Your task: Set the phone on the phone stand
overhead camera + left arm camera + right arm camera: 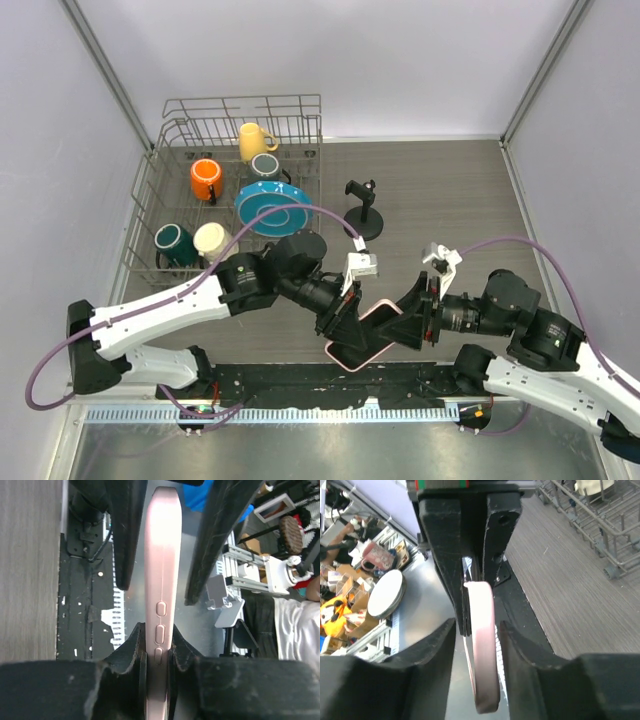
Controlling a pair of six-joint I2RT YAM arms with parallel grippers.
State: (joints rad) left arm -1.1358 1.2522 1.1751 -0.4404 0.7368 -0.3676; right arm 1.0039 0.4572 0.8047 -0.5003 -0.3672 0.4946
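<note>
The phone [370, 335], with a pale pink case edge, is held roughly flat above the table's near middle. My left gripper [345, 315] is shut on it; in the left wrist view its fingers [135, 645] press both faces of the phone [162, 570]. My right gripper [410, 318] is open, with its jaws either side of the phone's other end and a gap on each side, as the right wrist view [477, 625] shows around the phone [482, 645]. The black phone stand [363, 210] stands empty behind, at mid table.
A wire dish rack [170, 160] at the back left holds a blue plate [272, 207] and several mugs. Its corner shows in the right wrist view [600, 515]. The black arm mounting plate [300, 380] runs along the near edge.
</note>
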